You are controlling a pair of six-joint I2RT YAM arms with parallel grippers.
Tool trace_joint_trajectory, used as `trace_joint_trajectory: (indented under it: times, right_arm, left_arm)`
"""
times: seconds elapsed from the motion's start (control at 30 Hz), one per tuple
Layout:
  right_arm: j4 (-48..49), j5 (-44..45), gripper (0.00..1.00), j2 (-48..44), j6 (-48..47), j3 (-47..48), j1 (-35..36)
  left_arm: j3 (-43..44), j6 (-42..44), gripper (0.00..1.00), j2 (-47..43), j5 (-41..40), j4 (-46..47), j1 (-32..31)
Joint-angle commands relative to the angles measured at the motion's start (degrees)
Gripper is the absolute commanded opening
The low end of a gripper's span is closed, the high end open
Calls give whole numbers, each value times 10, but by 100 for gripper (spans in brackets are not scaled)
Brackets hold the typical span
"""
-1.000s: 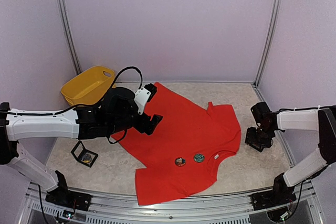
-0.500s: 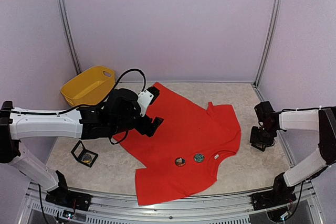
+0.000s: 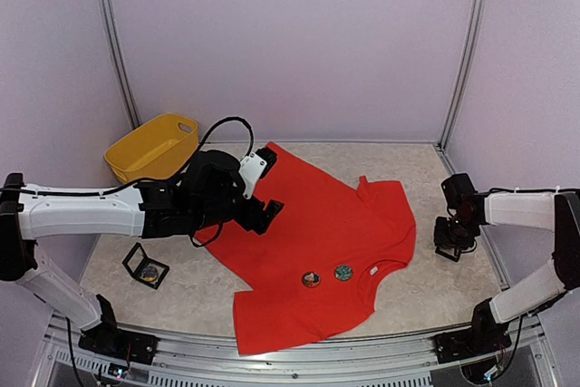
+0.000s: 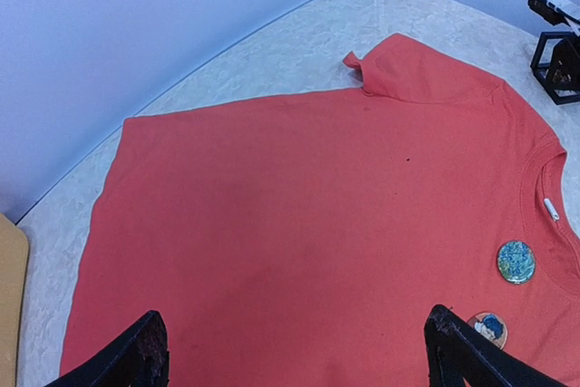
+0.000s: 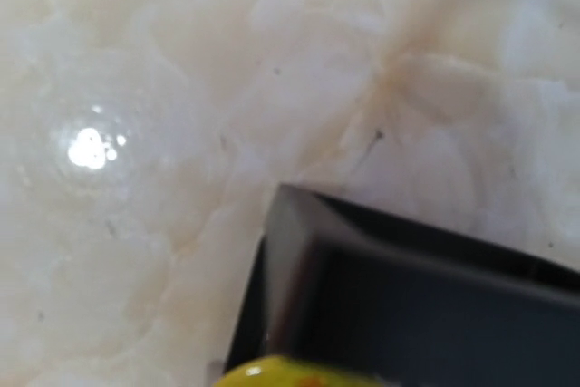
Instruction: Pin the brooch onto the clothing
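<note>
- The clothing (image 3: 308, 224), a red T-shirt, lies spread flat at the centre of the table (image 3: 426, 178), giving a smooth surface for pinning.
- A green brooch (image 3: 343, 272) and a second brooch (image 3: 311, 279) rest on the chest, just beside the collar.
- The left claw (image 4: 294, 333) hovers over the shirt body, fingers spread wide and holding nothing. It is probably placed there for an approach.
- The right claw (image 3: 451, 240) sits low beside the shirt, over a dark box corner (image 5: 408, 296). It is partly closed, most likely on the box.
</note>
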Motion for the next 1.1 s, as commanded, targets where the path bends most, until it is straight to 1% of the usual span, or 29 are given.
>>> trace_joint_trajectory:
  times: [0.0,0.2,0.33,0.4,0.5,0.57,0.63,0.7,0.77,0.83,0.87,0.97,1.07]
  right_arm:
    - [-13,-9,35,-34,-7,3,-7]
    - [-24,-48,34,-67,-20,12,-5]
    - [-16,-120,29,-116,-38,25,20]
    - [-9,-138,28,-145,-41,38,47]
    - [26,-177,28,-187,-69,59,108]
    - [55,-210,28,-203,-95,71,158]
    - [82,-228,29,-213,-117,84,200]
    - [107,-210,31,-219,-141,101,254]
    - [148,-163,31,-225,-167,112,319]
    - [199,-121,31,-224,-193,118,370]
    - [222,-94,30,-219,-204,121,391]
    - [283,-48,29,-188,-235,131,444]
    - [305,-17,30,-151,-256,148,478]
  left_arm:
    - [17,6,93,6,6,-7,4]
    - [20,2,93,4,14,-4,5]
    - [20,-7,93,1,33,5,9]
    - [21,-9,93,-1,45,12,10]
    - [25,-11,93,-5,77,23,14]
    - [39,-15,93,-6,110,21,21]
    - [62,-36,92,-7,138,9,26]
    - [93,-49,90,-8,158,-12,26]
    - [124,-67,88,-9,188,-36,25]
    - [143,-85,88,-14,247,-40,23]
    - [146,-97,88,-17,270,-34,22]
    - [144,-139,87,-30,328,2,22]
    - [159,-163,87,-28,350,-10,21]
